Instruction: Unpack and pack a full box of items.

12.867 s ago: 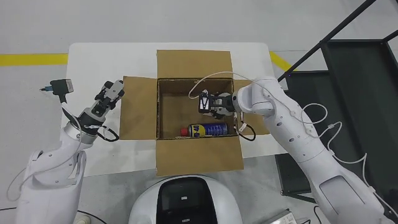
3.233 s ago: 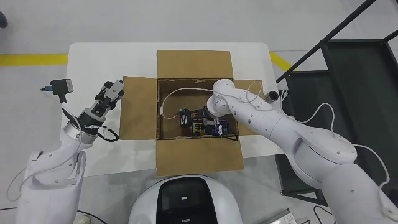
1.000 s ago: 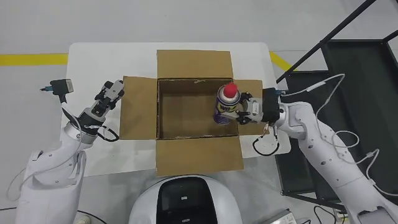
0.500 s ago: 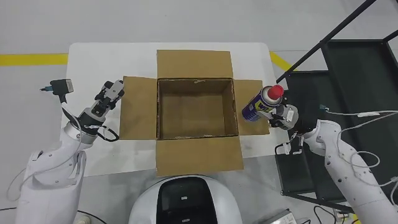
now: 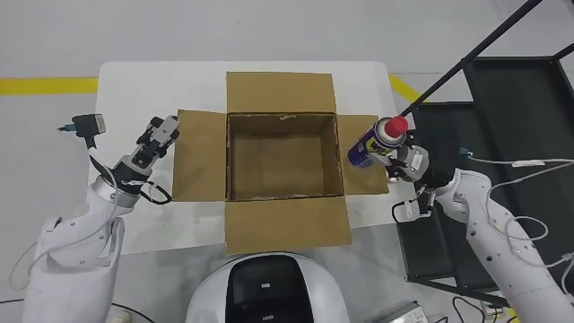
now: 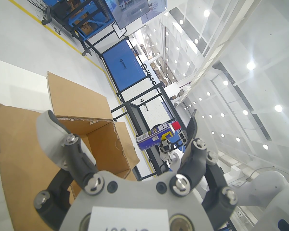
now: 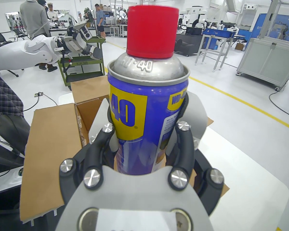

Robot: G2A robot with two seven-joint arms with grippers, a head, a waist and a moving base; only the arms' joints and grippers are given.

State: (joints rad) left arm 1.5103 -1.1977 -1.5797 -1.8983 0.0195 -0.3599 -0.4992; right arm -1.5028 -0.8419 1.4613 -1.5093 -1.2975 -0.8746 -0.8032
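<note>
white table [image 5: 152,85] is seen from above, with an open cardboard box [image 5: 282,206] on it, flaps folded outward. spray can [image 7: 144,102] is pinched at its lower body between the jaws of the right gripper [image 5: 395,155], red cap pointed away from the wrist. it is held off the table, over the box's right flap from above, outside the box cavity. left gripper [image 6: 120,123] is held with jaws spread wide, nothing between them. box's left flap lies just ahead of those jaws, the box opening beyond it.
</note>
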